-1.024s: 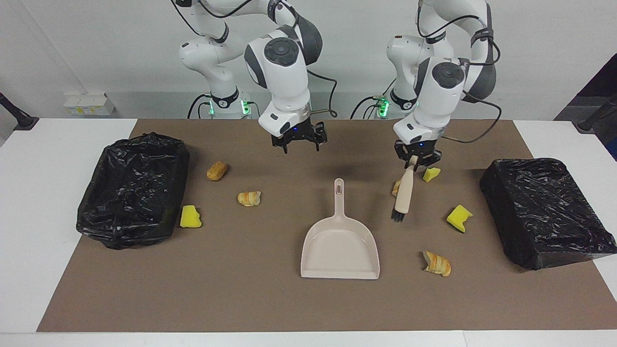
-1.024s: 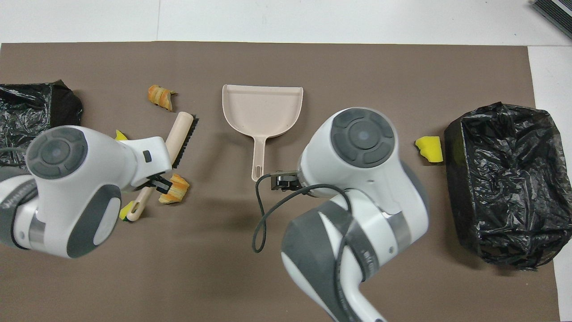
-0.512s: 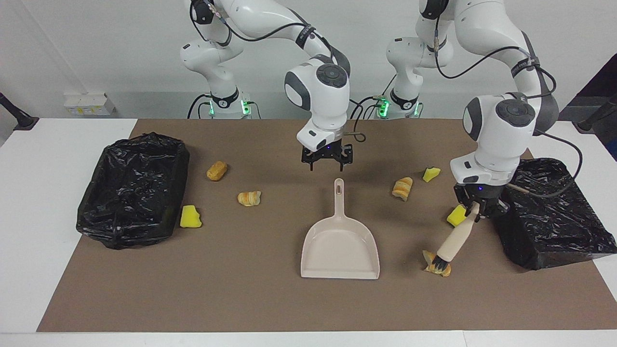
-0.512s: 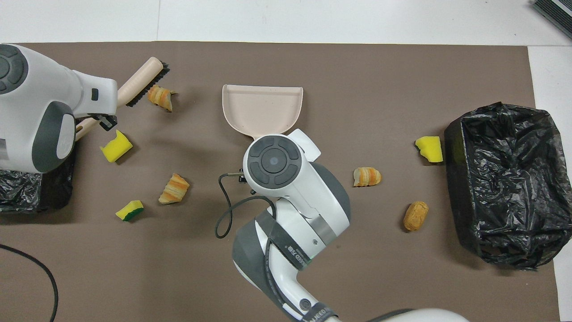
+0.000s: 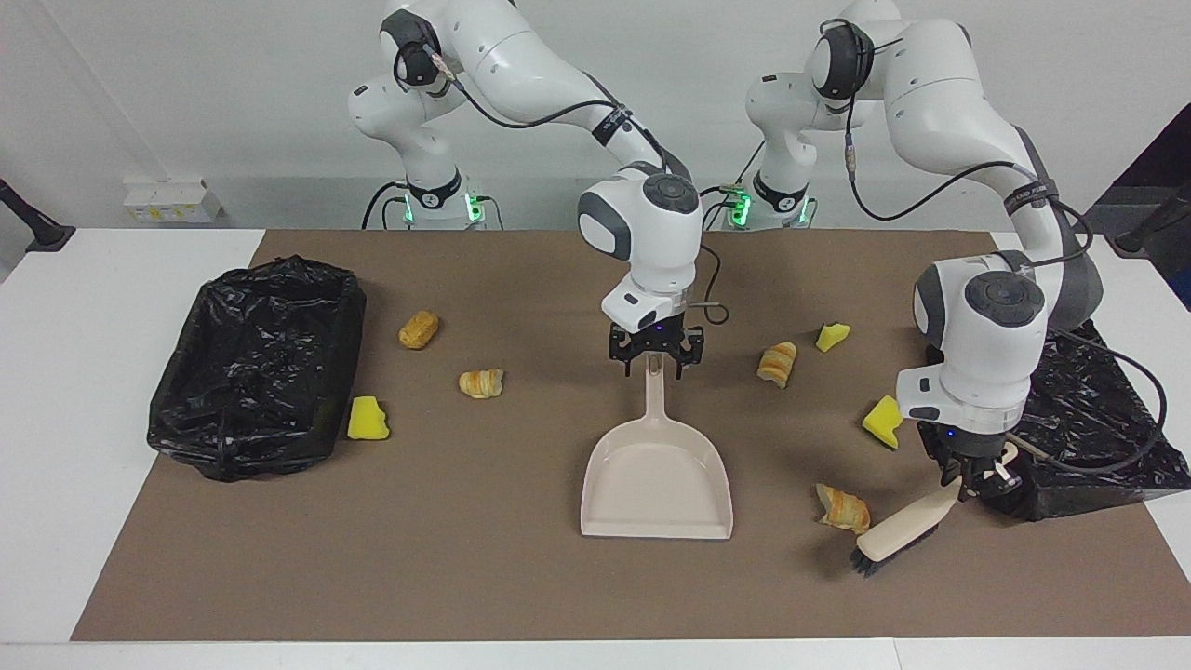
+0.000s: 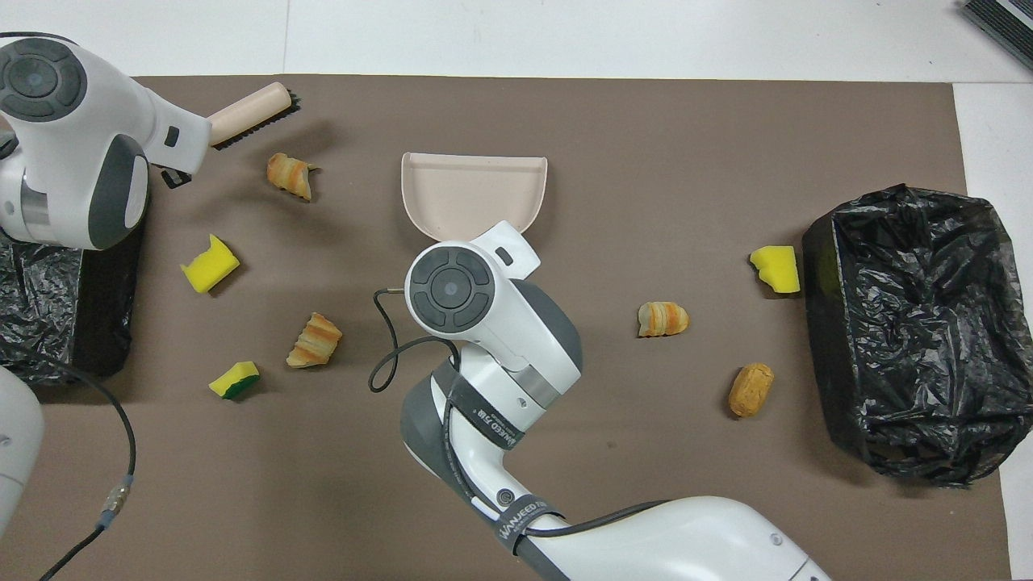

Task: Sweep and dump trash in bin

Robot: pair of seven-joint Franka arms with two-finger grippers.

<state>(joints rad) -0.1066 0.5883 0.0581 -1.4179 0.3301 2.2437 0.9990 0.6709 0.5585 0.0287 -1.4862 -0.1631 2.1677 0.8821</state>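
A: Well, moved a lot in a moment. Swung the brush (image 5: 898, 538) from the middle of the mat (image 5: 521, 577) out toward the left arm's end, then lowered it. Now held well above the mat near the croissant piece (image 5: 843, 508), with that piece roughly between it and the dustpan (image 5: 656, 484).

B: Still clamped by the left gripper (image 5: 977, 476)?

A: Yes, fingers tight on the brush handle. Meanwhile brought the right gripper (image 5: 654, 358) down onto the dustpan's handle. Fingers apart, one on each side of its end, not pinching yet by the look.

B: Meaning what for the job?

A: Probably sets up a first sweep: steady the pan, push that piece in. Nothing collected so far. Sponge chunks (image 5: 882, 421) and bread bits (image 5: 419, 329) scattered on the mat, none in the pan or in either black bin (image 5: 256, 363).
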